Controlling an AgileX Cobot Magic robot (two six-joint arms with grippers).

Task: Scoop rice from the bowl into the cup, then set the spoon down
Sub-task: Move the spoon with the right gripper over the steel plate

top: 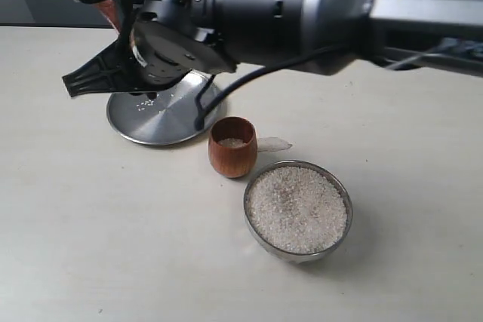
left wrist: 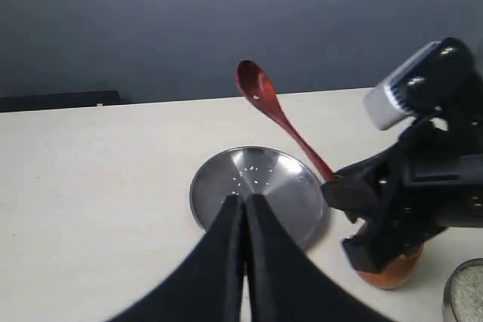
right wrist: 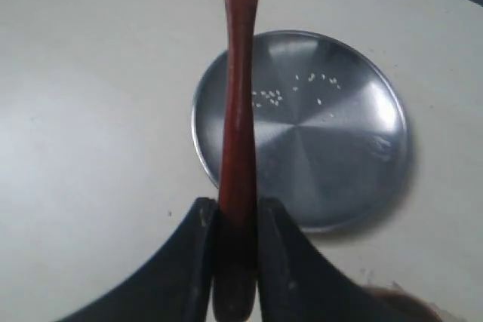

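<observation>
My right gripper (right wrist: 238, 213) is shut on the handle of the dark red wooden spoon (right wrist: 240, 96) and holds it in the air above the flat steel plate (right wrist: 339, 148). The left wrist view shows the spoon (left wrist: 283, 122) slanting upward from the right gripper (left wrist: 339, 186), its scoop uppermost. In the exterior view the right gripper (top: 90, 73) hangs over the plate (top: 162, 115). The wooden cup (top: 232, 146) has a little rice in it. Beside it stands the steel bowl (top: 343, 220), heaped with rice (top: 296, 209). My left gripper (left wrist: 245, 201) is shut and empty, high above the table.
Several stray grains lie on the plate (left wrist: 256, 186). A small pale scrap (top: 274, 143) lies on the table between cup and bowl. The right arm's thick black body (top: 287, 5) spans the top of the exterior view. A dark wall stands behind the table.
</observation>
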